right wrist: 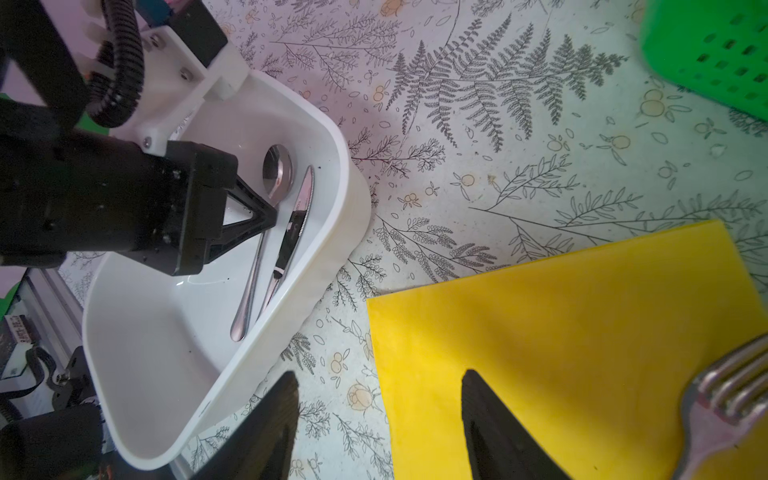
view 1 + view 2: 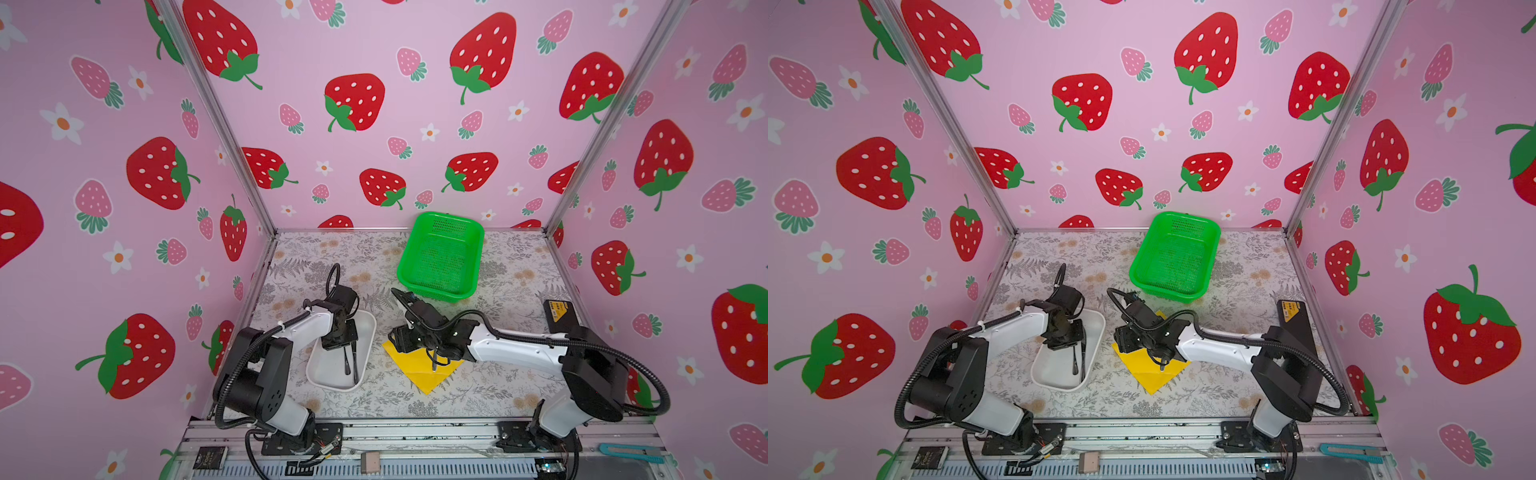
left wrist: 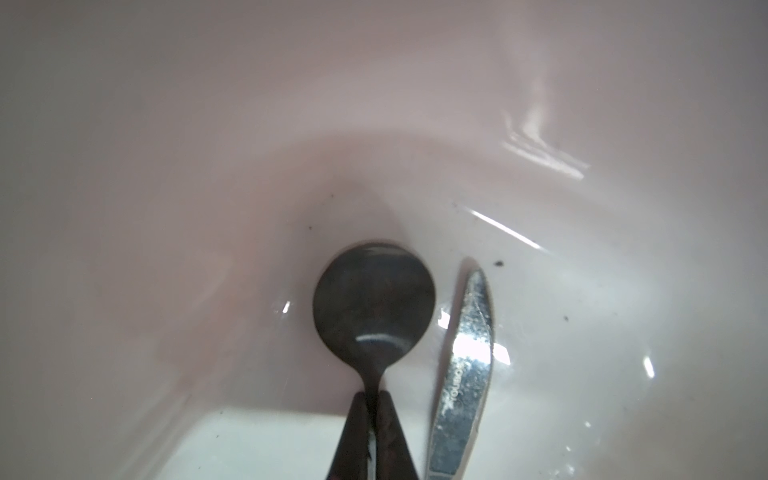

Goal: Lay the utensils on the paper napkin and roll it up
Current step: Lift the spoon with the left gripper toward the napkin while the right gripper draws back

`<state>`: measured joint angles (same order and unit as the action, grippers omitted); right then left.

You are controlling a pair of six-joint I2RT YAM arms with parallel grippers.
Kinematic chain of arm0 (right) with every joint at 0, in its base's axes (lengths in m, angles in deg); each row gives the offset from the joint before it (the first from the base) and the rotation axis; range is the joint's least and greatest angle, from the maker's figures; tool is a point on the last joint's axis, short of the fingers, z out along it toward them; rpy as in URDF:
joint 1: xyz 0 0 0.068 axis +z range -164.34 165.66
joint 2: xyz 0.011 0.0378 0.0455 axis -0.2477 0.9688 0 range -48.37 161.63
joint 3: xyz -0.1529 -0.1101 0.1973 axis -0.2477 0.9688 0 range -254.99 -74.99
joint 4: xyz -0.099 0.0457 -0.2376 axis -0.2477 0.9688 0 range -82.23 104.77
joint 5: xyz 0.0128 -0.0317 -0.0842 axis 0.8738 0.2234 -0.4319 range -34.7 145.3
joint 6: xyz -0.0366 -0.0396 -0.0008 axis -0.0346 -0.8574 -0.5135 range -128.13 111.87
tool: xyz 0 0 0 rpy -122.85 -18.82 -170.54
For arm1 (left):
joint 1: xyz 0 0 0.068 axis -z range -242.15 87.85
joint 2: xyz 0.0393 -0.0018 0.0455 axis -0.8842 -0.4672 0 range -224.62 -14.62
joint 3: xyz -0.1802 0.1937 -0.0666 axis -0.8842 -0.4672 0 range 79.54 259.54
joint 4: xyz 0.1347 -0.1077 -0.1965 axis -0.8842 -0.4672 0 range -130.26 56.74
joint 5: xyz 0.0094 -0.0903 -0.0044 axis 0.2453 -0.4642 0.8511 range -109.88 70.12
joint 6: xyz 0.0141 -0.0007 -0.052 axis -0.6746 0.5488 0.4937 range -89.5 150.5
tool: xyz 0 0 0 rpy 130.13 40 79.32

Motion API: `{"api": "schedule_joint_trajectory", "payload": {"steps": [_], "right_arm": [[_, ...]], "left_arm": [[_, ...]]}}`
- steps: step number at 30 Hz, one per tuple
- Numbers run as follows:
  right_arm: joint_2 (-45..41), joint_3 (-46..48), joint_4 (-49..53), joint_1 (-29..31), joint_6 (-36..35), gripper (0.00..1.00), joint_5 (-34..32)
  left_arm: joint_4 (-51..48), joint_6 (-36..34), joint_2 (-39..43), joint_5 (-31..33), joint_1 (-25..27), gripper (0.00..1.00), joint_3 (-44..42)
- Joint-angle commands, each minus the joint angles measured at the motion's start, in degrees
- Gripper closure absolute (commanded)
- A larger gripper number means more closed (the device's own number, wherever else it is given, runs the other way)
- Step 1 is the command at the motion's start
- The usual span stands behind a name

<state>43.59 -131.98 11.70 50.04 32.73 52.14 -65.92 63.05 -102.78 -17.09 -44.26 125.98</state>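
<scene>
Left tool (image 3: 372,401): pinched shut on the neck of a slim silver metal spoon (image 3: 374,303), just behind the bowl. The spoon sits inside the white rounded rectangular plastic tray (image 1: 345,174), on the left half of the fern-print table (image 2: 415,405). Its long axis runs along the tray's length, bowl toward the back wall and handle toward the robot bases. The handle end is down on the tray floor.

Dark-handled silver knife (image 1: 291,224): just beside the spoon on the napkin side and near parallel to it. The blade tip points the same way as the bowl. It is clear of the tool's fingers.

Bright yellow square paper napkin (image 2: 419,374): flat on the table near the tray's right side, apart from it. One corner points at the robot bases.

Silver metal fork (image 1: 723,399): lies on the napkin, tines toward the basket side; the handle runs out of frame. Both top views hide most of it under the right arm.

Right tool (image 1: 380,376): fingers spread well apart, gripping nothing. It hangs over the napkin's tray-side edge, one finger over the table, the other over yellow paper.

Green mesh plastic basket (image 2: 440,257): at the back, right of centre, apart from the napkin.
</scene>
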Motion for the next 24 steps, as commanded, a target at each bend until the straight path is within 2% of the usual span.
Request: {"api": "schedule_joint_trajectory", "payload": {"steps": [1, 8, 13, 17, 24], "right_arm": [[-2.5, 0.7, 0.6, 0.1, 0.5, 0.36, -2.0], [-9.8, 4.7, -0.2, -0.5, 3.9, 0.36, -9.9], [-17.5, 9.9, -0.5, -2.7, 8.1, 0.34, -13.7], [-24.1, 14.8, -0.7, -5.2, 10.6, 0.33, -15.3], [-32.7, 22.0, -0.1, -8.7, 13.7, 0.33, -13.7]], "left_arm": [[-5.6, -0.2, 1.8, 0.1, 0.2, 1.00, 0.5], [-13.3, -0.1, 11.2, 1.4, 1.0, 1.00, 6.1], [-17.8, 0.9, 15.3, -0.6, 3.0, 1.00, 11.0], [-19.8, 2.3, 14.6, -1.1, 8.8, 1.00, 16.8], [-16.8, 5.4, 3.1, -4.5, 22.6, 1.00, 26.9]]}}
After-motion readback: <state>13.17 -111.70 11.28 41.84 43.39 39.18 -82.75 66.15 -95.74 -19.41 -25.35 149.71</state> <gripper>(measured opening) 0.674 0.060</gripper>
